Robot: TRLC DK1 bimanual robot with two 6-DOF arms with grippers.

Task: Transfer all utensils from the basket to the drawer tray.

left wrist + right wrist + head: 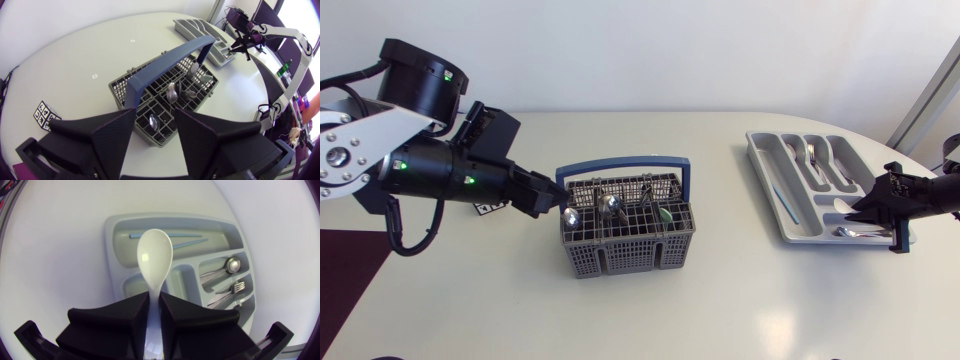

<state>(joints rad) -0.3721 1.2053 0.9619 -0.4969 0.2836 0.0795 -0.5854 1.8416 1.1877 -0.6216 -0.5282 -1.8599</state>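
The right claw point(154, 300) is pinching the handle of a glossy white spoon point(155, 255) over the moulded grey drawer tray point(114, 235), while the left claw point(155, 117) is hanging wide open and empty at one end of the blue-handled grid basket point(122, 90) of shiny metal spoons point(172, 92), near a chequered marker cube point(42, 114) on the white counter point(75, 50).

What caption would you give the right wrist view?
The right arm's jaws pinch a white spoon over the grey drawer tray.

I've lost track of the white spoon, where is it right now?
In the right wrist view the spoon is gripped in the right hand, over the tray at the table's right side.
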